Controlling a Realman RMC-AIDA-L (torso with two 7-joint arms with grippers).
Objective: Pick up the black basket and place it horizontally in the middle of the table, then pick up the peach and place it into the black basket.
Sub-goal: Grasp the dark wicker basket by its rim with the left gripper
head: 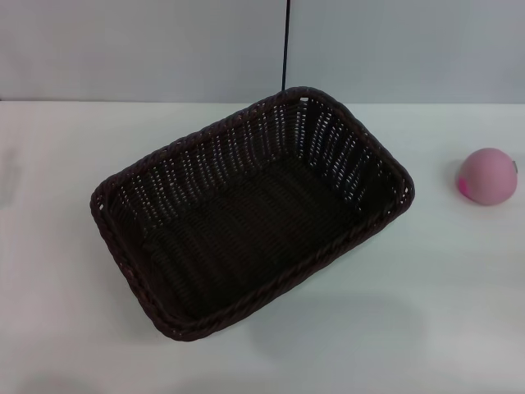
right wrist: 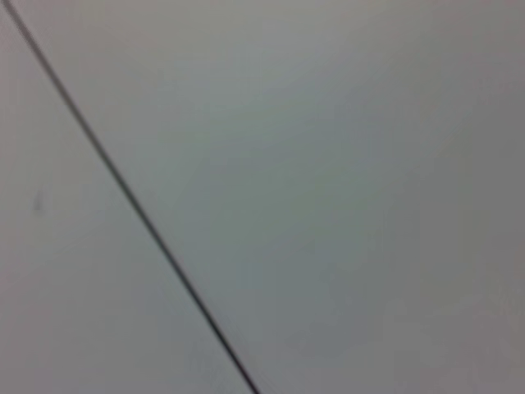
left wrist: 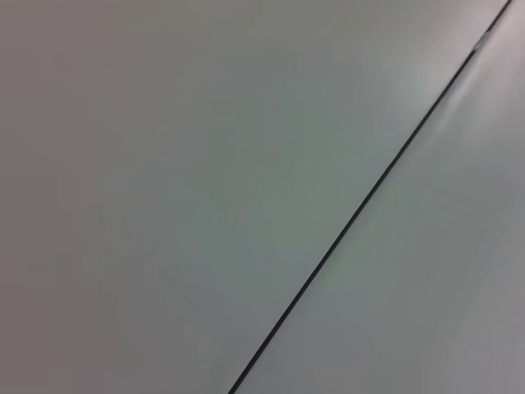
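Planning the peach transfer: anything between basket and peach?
Nothing: head view shows only bare table between the black basket and the peach.

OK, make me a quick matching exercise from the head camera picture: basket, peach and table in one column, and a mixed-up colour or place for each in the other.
Things:
1. black basket
2. peach
3. table

Descriptions:
A. plain white surface under everything
B. dark woven, lying at a slant near the middle, nothing inside
C. pink and round, off to the robot's right, outside the basket

Pairs: 1-B, 2-C, 3-A
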